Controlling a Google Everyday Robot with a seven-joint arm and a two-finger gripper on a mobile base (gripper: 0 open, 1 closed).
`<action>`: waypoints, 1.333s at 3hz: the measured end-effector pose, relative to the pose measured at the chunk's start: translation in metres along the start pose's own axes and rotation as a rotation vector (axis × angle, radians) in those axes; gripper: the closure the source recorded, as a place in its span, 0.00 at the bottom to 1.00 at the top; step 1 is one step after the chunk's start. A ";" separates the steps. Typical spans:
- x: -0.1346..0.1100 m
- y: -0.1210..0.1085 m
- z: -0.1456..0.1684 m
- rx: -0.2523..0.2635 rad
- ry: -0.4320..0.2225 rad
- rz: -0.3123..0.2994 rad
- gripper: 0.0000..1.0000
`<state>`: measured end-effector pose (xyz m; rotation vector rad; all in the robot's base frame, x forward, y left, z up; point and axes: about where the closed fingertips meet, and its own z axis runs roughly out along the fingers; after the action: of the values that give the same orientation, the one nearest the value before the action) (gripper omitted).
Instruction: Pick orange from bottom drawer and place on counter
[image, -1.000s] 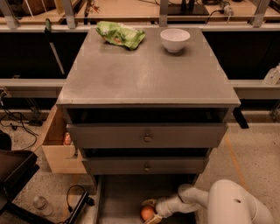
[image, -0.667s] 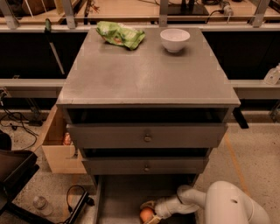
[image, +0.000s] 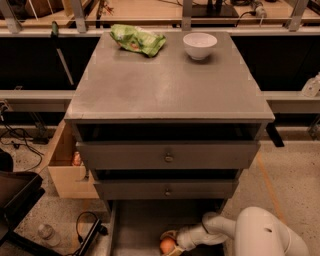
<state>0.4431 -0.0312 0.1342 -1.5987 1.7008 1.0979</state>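
The orange (image: 167, 245) lies at the bottom edge of the view in the open bottom drawer (image: 135, 225), a wide grey tray pulled out under two closed drawers. My gripper (image: 169, 242) reaches in from the right on a white arm (image: 260, 235) and sits around the orange, fingers at its sides. The orange is low in the drawer, not lifted. The counter (image: 167, 80) is the broad grey top of the cabinet above.
On the counter's far edge lie a green snack bag (image: 137, 39) and a white bowl (image: 200, 45). A wooden box (image: 67, 165) stands left of the cabinet. A cable (image: 90, 227) and a bottle (image: 49, 234) lie on the floor at left.
The gripper and orange have stayed almost in place, with only a slight shift of the arm in the drawer.
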 end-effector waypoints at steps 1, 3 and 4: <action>-0.011 0.026 0.014 -0.024 -0.037 -0.009 1.00; -0.026 0.037 0.014 -0.024 -0.068 -0.018 1.00; -0.033 0.036 0.007 -0.020 -0.076 -0.015 1.00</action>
<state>0.4119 -0.0097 0.1652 -1.5596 1.6312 1.1574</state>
